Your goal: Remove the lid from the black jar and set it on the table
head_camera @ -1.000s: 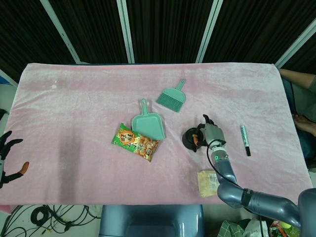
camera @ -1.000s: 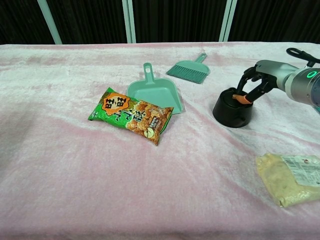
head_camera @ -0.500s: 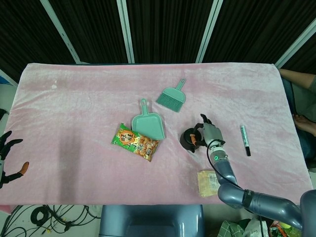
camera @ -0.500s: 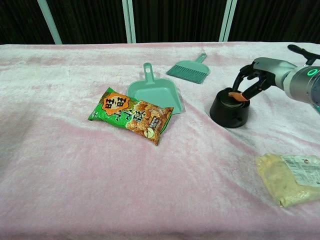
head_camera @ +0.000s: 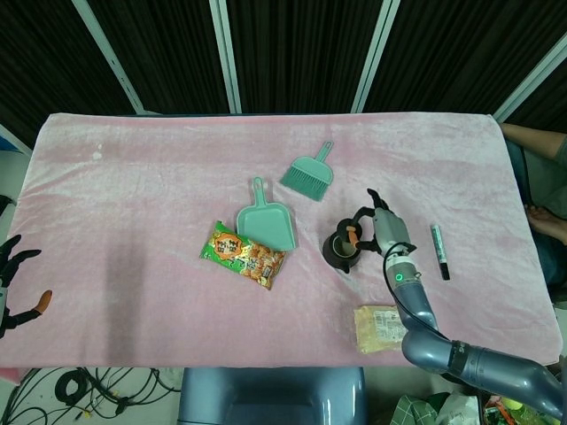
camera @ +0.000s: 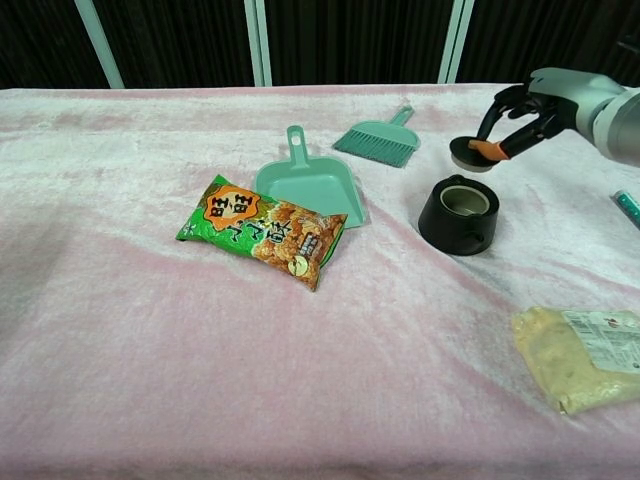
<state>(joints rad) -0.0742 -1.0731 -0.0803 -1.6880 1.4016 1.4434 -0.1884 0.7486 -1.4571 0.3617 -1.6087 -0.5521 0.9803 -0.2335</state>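
Chest view: lid [camera: 470, 152] in right robot hand [camera: 522, 110], above open black jar [camera: 458, 214].

Grey arm, dark hand
The right hand [camera: 520, 105] has black fingers, an orange thumb tip, and a green-lit grey wrist.

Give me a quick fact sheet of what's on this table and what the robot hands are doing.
right hand: holds the lid in the air above the jar
black jar: open, upright on the pink cloth
left hand: at the table's edge, holding nothing
nearby: snack bag, green dustpan, green brush, marker, beige packet
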